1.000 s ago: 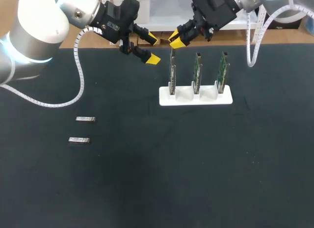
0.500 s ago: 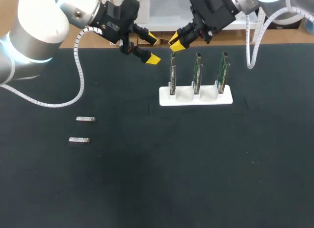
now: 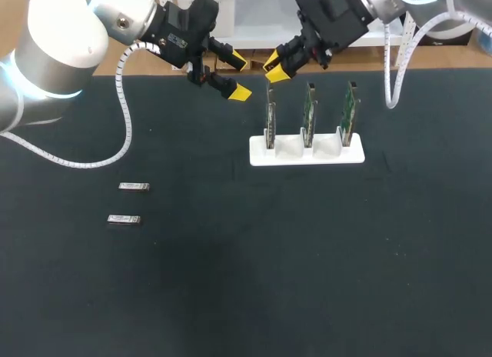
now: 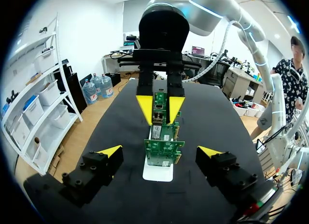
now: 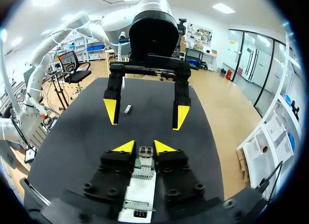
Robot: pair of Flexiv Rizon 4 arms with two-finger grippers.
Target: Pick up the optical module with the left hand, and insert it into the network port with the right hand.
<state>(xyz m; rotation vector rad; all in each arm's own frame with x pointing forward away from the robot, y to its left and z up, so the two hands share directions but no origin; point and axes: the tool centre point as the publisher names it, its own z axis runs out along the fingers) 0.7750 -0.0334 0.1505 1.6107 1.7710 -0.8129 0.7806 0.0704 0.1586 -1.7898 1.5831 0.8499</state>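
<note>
Three green boards stand upright in a white rack [image 3: 306, 153]. An optical module [image 5: 146, 154] sits at the top of the leftmost board [image 3: 270, 115], in its port. My right gripper [image 3: 274, 68] hangs just over that board's top, straddling the module. It is open only narrowly, and a thin gap shows beside the module [image 4: 160, 110]. My left gripper [image 3: 239, 77] is wide open and empty in the air just left of the rack, facing the boards [image 4: 164, 149]. Two more modules [image 3: 134, 187] [image 3: 124, 218] lie flat at the table's left.
The rack [image 4: 158, 172] stands at the back middle of the black mat. The other two boards [image 3: 309, 111] [image 3: 350, 107] stand to the right of the first. My two grippers are close together above the rack's left end.
My right gripper has stayed in place at the board's top, and its fingers have parted a little. My left arm has not moved.
</note>
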